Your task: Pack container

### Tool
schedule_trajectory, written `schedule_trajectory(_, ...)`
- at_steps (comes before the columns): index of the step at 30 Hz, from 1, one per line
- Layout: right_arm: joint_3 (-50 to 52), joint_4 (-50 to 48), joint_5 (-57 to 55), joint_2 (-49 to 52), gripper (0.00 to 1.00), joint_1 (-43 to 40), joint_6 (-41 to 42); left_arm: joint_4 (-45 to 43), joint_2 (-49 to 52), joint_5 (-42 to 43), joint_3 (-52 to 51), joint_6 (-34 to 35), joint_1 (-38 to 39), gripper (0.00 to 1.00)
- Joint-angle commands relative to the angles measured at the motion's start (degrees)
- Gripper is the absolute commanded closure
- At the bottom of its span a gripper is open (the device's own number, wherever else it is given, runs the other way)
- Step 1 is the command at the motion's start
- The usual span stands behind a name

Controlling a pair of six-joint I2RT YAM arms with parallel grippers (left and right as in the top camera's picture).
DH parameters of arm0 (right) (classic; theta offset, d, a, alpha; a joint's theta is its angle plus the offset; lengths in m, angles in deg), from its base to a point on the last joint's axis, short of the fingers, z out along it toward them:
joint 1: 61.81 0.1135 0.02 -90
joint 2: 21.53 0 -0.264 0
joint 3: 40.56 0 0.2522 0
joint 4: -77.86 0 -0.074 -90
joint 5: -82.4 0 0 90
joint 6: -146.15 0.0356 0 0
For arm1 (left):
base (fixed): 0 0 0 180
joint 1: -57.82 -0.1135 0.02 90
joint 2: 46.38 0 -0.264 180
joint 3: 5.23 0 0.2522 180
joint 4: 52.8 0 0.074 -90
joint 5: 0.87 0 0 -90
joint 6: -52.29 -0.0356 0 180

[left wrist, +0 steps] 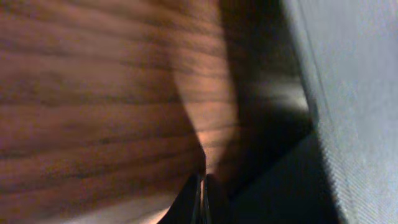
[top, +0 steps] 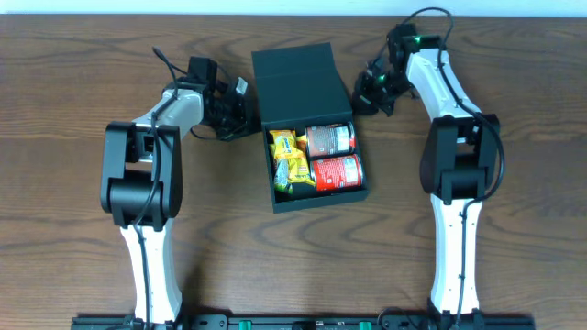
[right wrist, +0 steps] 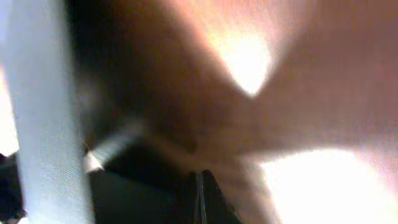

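The container (top: 323,199), a dark box, stands open at the table's middle, its flap lid (top: 298,82) folded back. Inside lie a red can and a pale can on the right and yellow packets (top: 288,158) on the left. My left gripper (top: 244,110) sits low on the table beside the lid's left edge, shut and empty. Its closed fingertips (left wrist: 203,198) show in the left wrist view, with the lid's grey surface (left wrist: 360,93) at the right. My right gripper (top: 361,93) is beside the lid's right edge, also shut and empty (right wrist: 200,198), the lid (right wrist: 37,124) at its left.
Wooden tabletop (top: 73,110) spreads all around the box. Both arm bases stand at the near edge of the table, left (top: 147,275) and right (top: 454,266).
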Motion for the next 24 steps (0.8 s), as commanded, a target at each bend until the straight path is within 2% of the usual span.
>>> schedule_trajectory(1, 0.2, -2.62, 2.6, 0.44, 0.98, -0.52, 2.51, -2.05, 0.22, -6.8, 0.0, 2.36, -0.37, 0.95)
schedule_trajectory(6, 0.2, -6.34, 4.96, 0.44, 0.98, 0.24, 4.85, -9.14, 0.22, -4.42, 0.0, 6.73, 0.02, 0.94)
schedule_trajectory(20, 0.2, -15.02, 12.22, 0.44, 0.98, 1.73, 8.87, -17.4, 0.22, -2.54, 0.0, 15.15, 0.33, 0.94)
schedule_trajectory(24, 0.2, -10.84, 3.58, 0.44, 0.99, 1.88, 5.66, -17.81, 0.22, -2.47, 0.0, 16.04, 0.33, 0.94)
